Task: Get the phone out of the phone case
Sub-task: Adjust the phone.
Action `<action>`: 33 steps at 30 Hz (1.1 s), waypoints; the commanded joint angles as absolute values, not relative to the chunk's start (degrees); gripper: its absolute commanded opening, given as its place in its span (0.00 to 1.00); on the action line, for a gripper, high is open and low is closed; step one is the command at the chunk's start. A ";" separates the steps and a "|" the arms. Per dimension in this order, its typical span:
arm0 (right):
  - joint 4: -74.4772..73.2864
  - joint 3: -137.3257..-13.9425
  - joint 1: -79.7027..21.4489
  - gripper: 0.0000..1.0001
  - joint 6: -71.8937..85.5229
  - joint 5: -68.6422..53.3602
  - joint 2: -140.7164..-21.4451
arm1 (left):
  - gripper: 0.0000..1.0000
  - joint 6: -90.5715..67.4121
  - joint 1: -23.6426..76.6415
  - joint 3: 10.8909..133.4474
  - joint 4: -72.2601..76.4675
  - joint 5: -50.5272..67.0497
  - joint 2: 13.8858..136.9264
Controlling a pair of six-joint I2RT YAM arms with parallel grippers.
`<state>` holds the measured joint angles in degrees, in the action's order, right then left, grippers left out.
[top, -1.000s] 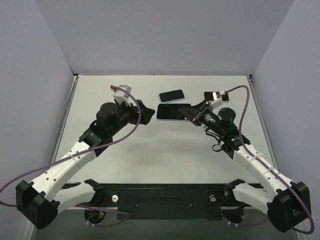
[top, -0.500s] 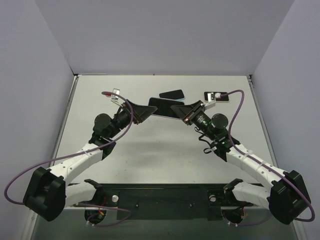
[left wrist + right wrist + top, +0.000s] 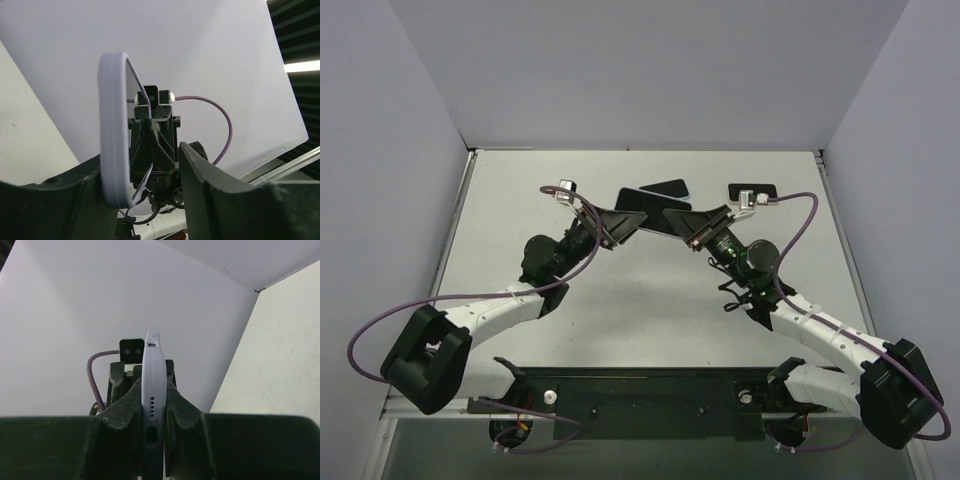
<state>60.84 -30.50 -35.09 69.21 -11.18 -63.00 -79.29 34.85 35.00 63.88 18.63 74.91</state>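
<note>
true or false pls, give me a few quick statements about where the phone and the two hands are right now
1. The right hand is clamped on the cased phone. True.
2. The cased phone lies flat on the table. False: it is held up between the two hands, standing on edge in both wrist views.
3. A second phone lies on the table beyond the held one. True.
4. The left hand is pinched tight on the cased phone. False: its jaws stand apart, and a clear gap shows between the cased phone and one finger.
</note>
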 commanded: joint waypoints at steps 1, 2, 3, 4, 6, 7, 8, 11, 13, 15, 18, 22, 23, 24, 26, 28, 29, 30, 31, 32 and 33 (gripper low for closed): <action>67.69 -29.36 -36.38 0.00 67.59 -9.84 -58.55 | 0.52 -82.18 36.56 39.90 72.34 15.74 74.09; 66.81 -28.92 -36.39 0.00 66.80 -9.84 -58.01 | 0.49 -81.39 36.74 39.99 71.81 15.38 73.66; 64.88 -28.74 -36.56 0.00 66.45 -9.84 -56.70 | 0.47 -80.95 36.65 40.25 70.41 15.21 73.30; 63.99 -28.39 -36.74 0.00 65.58 -10.02 -55.82 | 0.45 -80.77 36.74 40.34 69.79 15.03 72.78; 59.61 -27.95 -37.09 0.00 63.91 -10.11 -53.71 | 0.26 -79.11 36.56 40.78 66.37 14.50 71.81; 58.55 -27.78 -37.09 0.00 63.29 -10.02 -52.31 | 0.24 -78.67 36.48 40.96 64.79 14.33 71.37; 56.97 -27.34 -37.18 0.00 62.85 -9.93 -50.82 | 0.23 -77.88 36.47 40.96 63.64 14.15 71.19; 55.02 -26.37 -37.44 0.00 62.05 -9.32 -49.31 | 0.27 -77.96 36.56 40.78 63.54 12.93 71.19; 55.28 -26.19 -37.71 0.00 62.31 -9.40 -49.13 | 0.33 -78.83 36.65 41.13 64.95 12.48 71.72; 55.46 -26.28 -37.97 0.00 62.66 -10.02 -49.57 | 0.35 -79.97 36.56 41.22 66.35 12.22 72.51; 55.11 -26.63 -38.32 0.00 62.67 -11.33 -50.27 | 0.34 -80.60 36.30 41.92 67.50 12.91 73.12; 54.32 -26.19 -38.49 0.00 62.23 -10.38 -49.14 | 0.27 -80.07 36.21 42.89 65.83 14.58 72.69; 53.79 -26.54 -38.41 0.00 62.14 -10.28 -49.04 | 0.22 -79.98 36.21 42.98 65.74 14.76 72.69; 53.35 -26.89 -38.41 0.00 61.79 -10.98 -49.30 | 0.20 -79.89 36.21 42.80 65.83 15.29 72.51; 49.50 -28.65 -38.41 0.15 60.30 -12.73 -49.83 | 0.11 -79.98 35.43 42.63 65.66 16.51 72.07; 40.65 -31.80 -38.15 0.39 56.89 -15.10 -49.83 | 0.05 -78.93 33.94 43.59 63.38 20.10 71.46; 31.03 -35.12 -37.54 0.44 54.69 -16.07 -49.83 | 0.00 -77.71 33.32 44.29 60.67 21.43 71.11; 26.59 -39.33 -37.27 0.48 50.23 -18.69 -50.44 | 0.00 -77.09 32.35 44.73 59.25 24.84 70.49; 17.76 -40.85 -36.22 0.49 47.40 -20.20 -51.15 | 0.00 -75.34 31.73 45.52 56.37 27.14 70.40; 15.06 -43.65 -35.69 0.52 43.28 -24.39 -51.50 | 0.00 -74.71 30.77 46.05 54.95 30.81 69.88; 10.16 -44.99 -34.29 0.52 41.85 -27.04 -52.37 | 0.00 -73.05 30.41 46.75 53.54 33.46 69.87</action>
<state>30.20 -36.45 -37.01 54.76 -16.12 -51.27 -77.34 32.64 40.82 54.94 22.90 73.52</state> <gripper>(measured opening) 0.510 0.226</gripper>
